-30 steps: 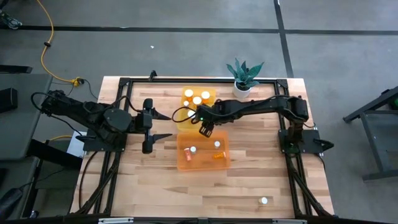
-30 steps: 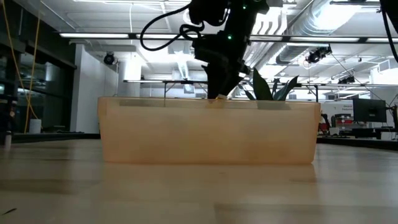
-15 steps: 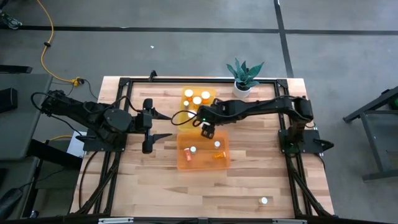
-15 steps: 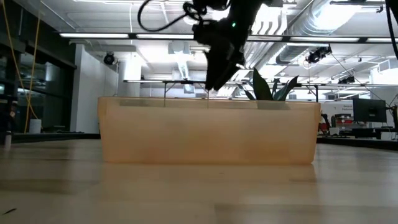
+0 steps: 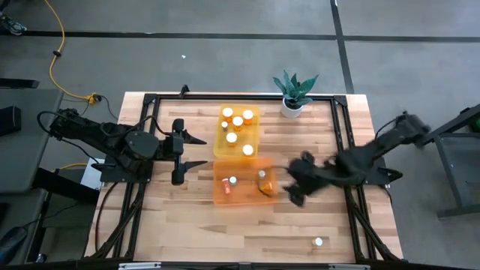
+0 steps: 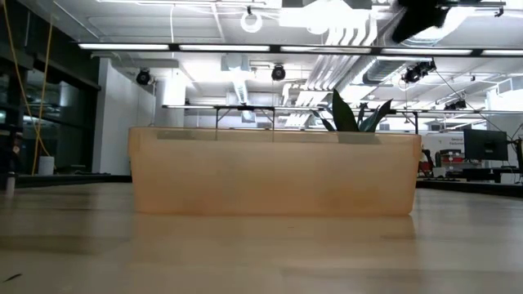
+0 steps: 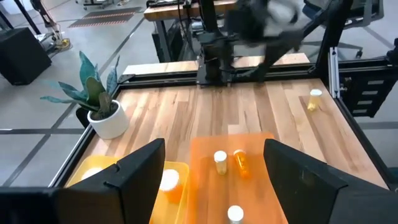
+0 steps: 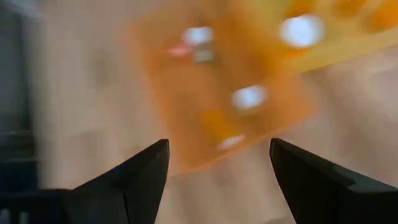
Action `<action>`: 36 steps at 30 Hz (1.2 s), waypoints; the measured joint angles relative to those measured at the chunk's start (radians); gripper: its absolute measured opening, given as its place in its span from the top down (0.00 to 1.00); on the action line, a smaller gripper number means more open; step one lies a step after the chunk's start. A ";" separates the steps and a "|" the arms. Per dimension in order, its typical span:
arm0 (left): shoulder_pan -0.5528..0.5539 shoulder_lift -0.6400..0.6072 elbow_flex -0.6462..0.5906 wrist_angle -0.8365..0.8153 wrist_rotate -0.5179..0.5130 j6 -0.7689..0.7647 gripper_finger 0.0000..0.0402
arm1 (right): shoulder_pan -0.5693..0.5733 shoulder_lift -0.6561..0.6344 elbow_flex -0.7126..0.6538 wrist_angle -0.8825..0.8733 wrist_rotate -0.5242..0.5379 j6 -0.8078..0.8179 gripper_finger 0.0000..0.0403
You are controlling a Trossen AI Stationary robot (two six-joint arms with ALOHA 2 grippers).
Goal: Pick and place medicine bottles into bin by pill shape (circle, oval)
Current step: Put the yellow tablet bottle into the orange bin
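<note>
The left tool (image 5: 182,151) is held over the left part of the bench (image 5: 187,217), its fingers spread apart with nothing between them, pointed toward the bins. Just to its right, a yellow bin (image 5: 238,132) is set at the far middle of the bench; six medicine bottles (image 5: 237,121) are seen in it, white caps up. Touching its near edge, an orange bin (image 5: 244,196) is placed; in it two bottles are stood upright, one at the left (image 5: 232,181) and one near the far right corner (image 5: 262,175), and two more are laid on their sides, one at the left and one by the right wall. In the low view the orange bin's wall (image 6: 274,173) fills the middle. A potted plant (image 5: 293,93) is stood at the far edge. The right tool (image 5: 298,182) is seen blurred just right of the orange bin, above the bench, its fingers parted and empty in the right wrist view. One more bottle (image 5: 318,242) is left alone at the near right of the bench, well apart from the bins
</note>
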 joint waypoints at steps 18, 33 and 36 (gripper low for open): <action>0.000 0.000 0.000 -0.001 -0.010 -0.076 0.34 | 0.520 0.312 0.080 -0.260 -0.245 0.882 0.33; -0.002 0.000 0.000 -0.003 -0.010 -0.156 0.34 | 0.562 0.629 0.376 -0.384 -0.354 0.962 0.33; -0.002 0.000 0.000 -0.003 -0.010 -0.156 0.34 | 0.561 0.644 0.376 -0.386 -0.382 0.962 0.33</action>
